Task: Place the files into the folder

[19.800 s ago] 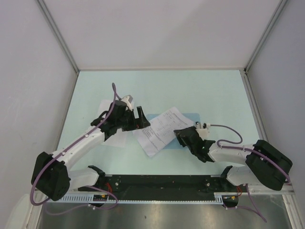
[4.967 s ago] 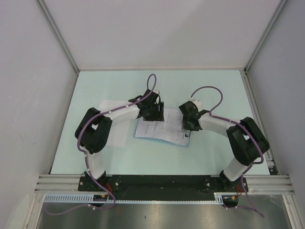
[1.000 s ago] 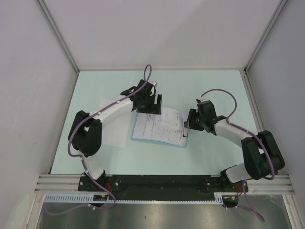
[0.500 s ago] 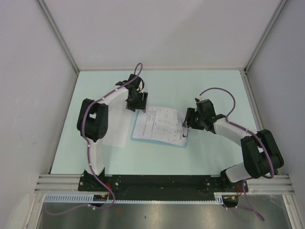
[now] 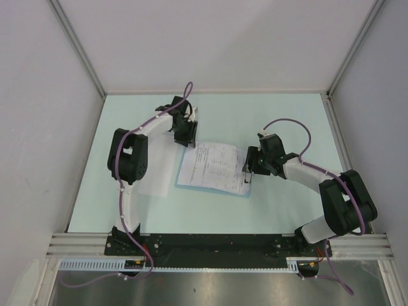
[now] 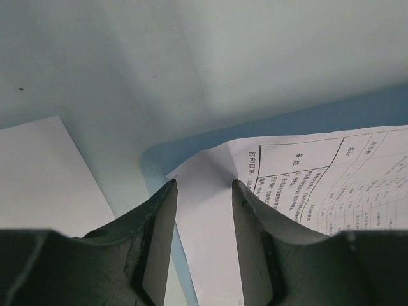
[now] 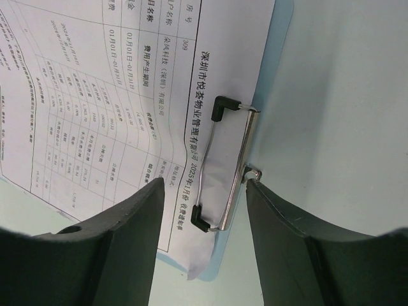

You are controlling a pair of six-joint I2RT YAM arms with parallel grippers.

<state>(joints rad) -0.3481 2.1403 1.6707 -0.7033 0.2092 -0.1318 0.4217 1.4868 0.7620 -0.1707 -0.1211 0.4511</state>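
Files [image 5: 213,167] lie mid-table: one printed sheet rests on the folder [image 6: 331,118], its right edge at the clip [image 7: 242,162], while a blank sheet [image 5: 153,173] sits on the table [image 5: 268,115] just left, outside the folder. Your left fingers [image 6: 156,217] stand narrowly parted at the printed sheet's far-left corner, gripping nothing; your right fingers [image 7: 127,217] stand wide astride the clip. By this, one sheet looks placed and one remains.

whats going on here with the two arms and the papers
Two robot arms are working on a printed sheet that lies on a blue folder. The left fingers stand open over the sheet's far corner. The right fingers stand open on either side of the wire clip at the folder's edge. A blank sheet lies beside the folder, not in it.
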